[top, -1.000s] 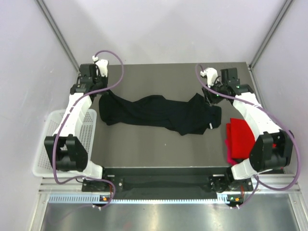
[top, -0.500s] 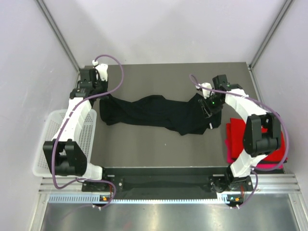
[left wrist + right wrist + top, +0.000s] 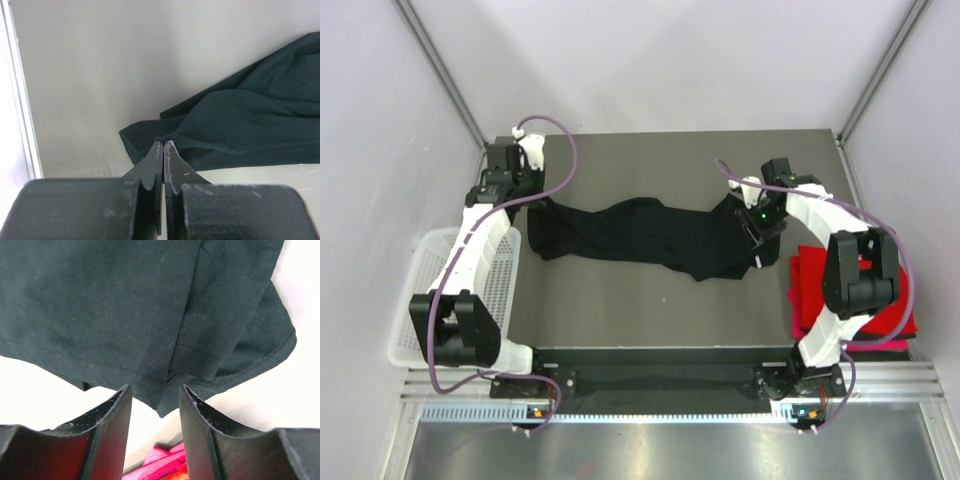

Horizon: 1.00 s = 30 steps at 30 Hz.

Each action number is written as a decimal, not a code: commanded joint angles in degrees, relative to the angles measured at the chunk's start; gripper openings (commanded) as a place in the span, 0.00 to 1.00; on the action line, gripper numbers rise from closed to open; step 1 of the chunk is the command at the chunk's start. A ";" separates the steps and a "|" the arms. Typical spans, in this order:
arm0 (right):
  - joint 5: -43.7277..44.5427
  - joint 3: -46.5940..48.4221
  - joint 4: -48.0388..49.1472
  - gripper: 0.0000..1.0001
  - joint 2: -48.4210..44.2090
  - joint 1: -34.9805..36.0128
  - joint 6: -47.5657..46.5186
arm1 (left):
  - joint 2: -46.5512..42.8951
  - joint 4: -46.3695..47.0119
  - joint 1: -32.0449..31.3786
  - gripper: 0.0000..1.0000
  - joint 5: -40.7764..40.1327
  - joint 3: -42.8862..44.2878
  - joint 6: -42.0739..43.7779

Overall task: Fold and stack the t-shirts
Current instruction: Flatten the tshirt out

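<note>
Across mid-table (image 3: 650, 300), the black t-shirt (image 3: 640, 235) is laid out as a rumpled band running left to right. Its left corner is pinched between the pressed-together fingers of the left gripper (image 3: 163, 144). The right gripper (image 3: 154, 388) is held over the shirt's right end, jaws partly spread, nothing caught between them. The red t-shirt (image 3: 815, 285) is seen folded at the right edge, just beside the black one, with the magenta t-shirt (image 3: 152, 460) against it. The mesh basket (image 3: 420, 290) is set off the left edge.
</note>
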 commanded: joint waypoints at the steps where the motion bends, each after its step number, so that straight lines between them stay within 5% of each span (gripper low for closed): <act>1: 0.77 -0.22 -0.68 0.43 0.49 -0.36 0.90 | -2.32 3.24 -0.17 0.00 0.43 -1.03 -0.54; 16: 0.86 -0.57 -0.85 0.33 1.11 -0.63 1.07 | -2.85 3.68 -0.08 0.00 -0.10 -1.82 -0.45; 26: 0.42 0.39 -2.60 0.00 -0.21 -0.89 1.07 | -3.02 3.94 -0.08 0.00 -0.62 -2.17 -0.10; 30: 0.42 2.15 -3.93 0.00 -4.06 -1.33 0.46 | -3.29 3.77 -0.08 0.00 -1.32 -1.73 0.42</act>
